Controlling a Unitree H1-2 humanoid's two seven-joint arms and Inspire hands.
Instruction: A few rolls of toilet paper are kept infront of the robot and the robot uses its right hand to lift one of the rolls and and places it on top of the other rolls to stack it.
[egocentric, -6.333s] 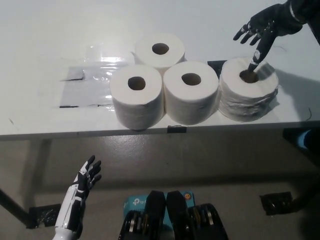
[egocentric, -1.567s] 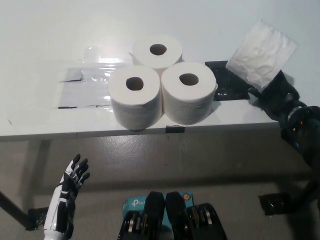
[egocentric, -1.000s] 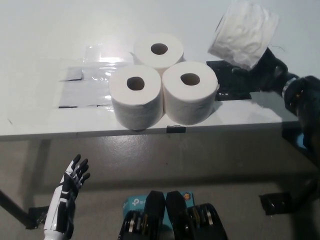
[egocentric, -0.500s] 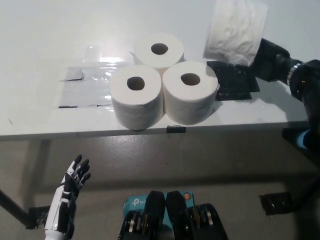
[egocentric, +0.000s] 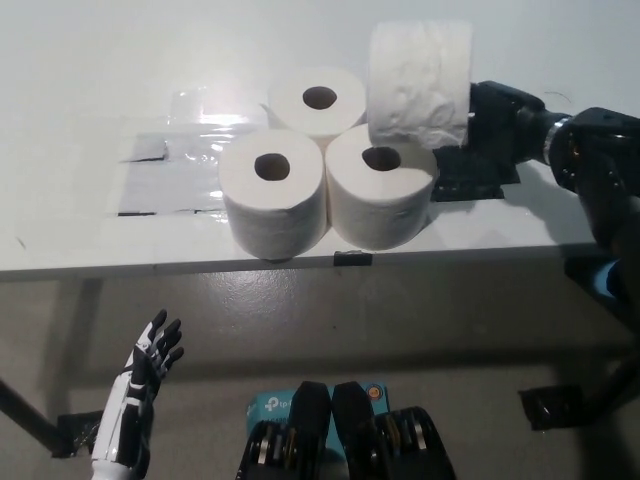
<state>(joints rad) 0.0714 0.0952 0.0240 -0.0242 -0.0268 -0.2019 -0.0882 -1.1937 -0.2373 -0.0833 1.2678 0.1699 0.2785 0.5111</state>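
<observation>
the black right hand (egocentric: 497, 118) holds a toilet paper roll (egocentric: 420, 82) on its side, just above the three rolls (egocentric: 330, 170) on the bench (egocentric: 90, 120), while the white left hand (egocentric: 145, 375) hangs low with fingers apart.

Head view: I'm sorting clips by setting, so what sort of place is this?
Probably a lab or workshop test bench: a plain white table with taped patches, a bare concrete floor, and toilet paper rolls as props.
</observation>
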